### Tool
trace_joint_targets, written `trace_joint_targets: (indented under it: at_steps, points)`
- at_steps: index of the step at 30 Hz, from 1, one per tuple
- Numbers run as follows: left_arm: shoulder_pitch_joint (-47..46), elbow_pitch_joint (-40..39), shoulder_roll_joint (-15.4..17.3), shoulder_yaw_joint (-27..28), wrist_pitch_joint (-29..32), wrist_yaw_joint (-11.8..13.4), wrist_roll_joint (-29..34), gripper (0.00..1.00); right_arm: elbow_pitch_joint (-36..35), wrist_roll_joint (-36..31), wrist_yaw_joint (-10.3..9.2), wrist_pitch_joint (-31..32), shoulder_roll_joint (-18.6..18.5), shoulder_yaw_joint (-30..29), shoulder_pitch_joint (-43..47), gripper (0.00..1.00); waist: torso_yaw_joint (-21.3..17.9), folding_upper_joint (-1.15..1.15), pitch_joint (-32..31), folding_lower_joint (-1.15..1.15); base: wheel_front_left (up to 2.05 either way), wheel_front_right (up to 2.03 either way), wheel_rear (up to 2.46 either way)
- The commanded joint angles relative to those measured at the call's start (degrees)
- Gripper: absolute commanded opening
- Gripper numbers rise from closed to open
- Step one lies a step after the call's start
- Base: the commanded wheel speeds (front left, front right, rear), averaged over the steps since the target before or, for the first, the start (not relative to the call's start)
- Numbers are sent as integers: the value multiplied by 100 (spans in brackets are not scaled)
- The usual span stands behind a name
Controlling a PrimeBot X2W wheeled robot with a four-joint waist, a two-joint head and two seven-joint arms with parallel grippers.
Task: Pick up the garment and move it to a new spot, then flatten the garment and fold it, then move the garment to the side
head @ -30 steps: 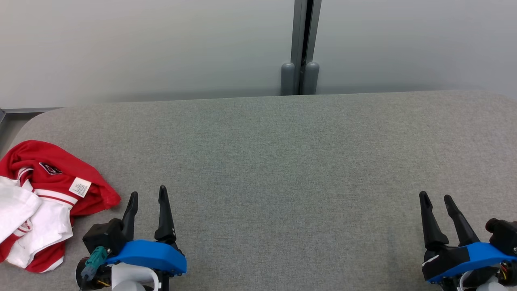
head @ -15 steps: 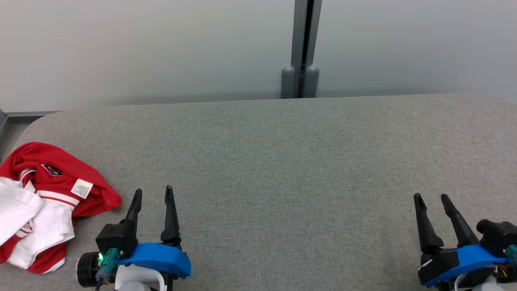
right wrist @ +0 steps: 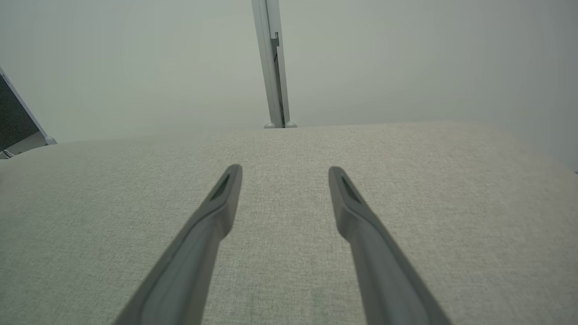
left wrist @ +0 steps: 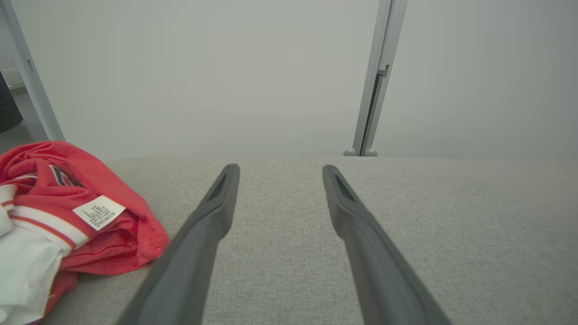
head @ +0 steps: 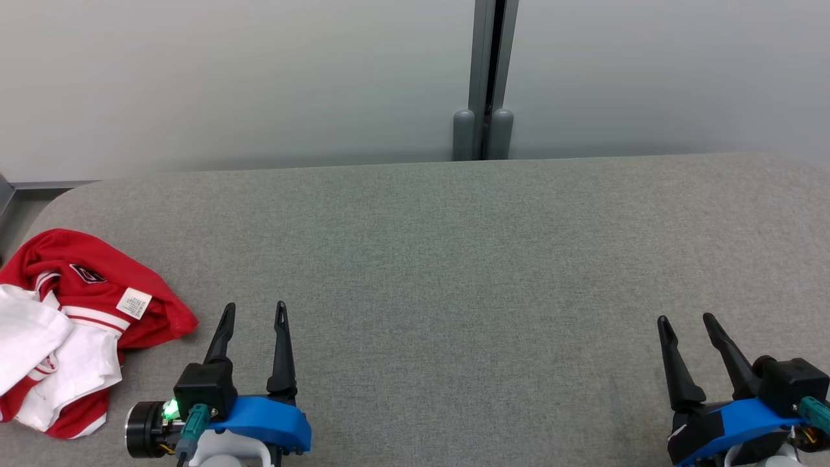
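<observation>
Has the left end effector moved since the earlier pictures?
Yes: the left end effector has shifted slightly right in the head view, away from the garment, which lies still.

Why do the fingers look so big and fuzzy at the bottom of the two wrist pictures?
Left wrist view: the fingers sit by the lens, so they swell and soften toward the bottom edge; the label on the garment looks sharp. Right wrist view: its fingers do the same. Head view: the left gripper and right gripper look small and crisp, under soft light.
</observation>
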Motion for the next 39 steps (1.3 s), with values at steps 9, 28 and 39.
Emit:
trace_joint_targets:
  at_steps: [9,28,39]
  points:
    - [-27,125,18,-68,-104,81,279,100,61,-364,2,-105,-71,7,59,100,-27,0,51,0,0,0,0]
    - [-101,223,17,-53,-103,177,107,100,-122,-311,2,-101,-47,-23,7,100,157,0,227,0,0,0,0]
    - [27,158,14,-85,-98,426,-198,100,-290,-142,2,-100,-301,445,-215,100,1390,0,693,0,0,0,0]
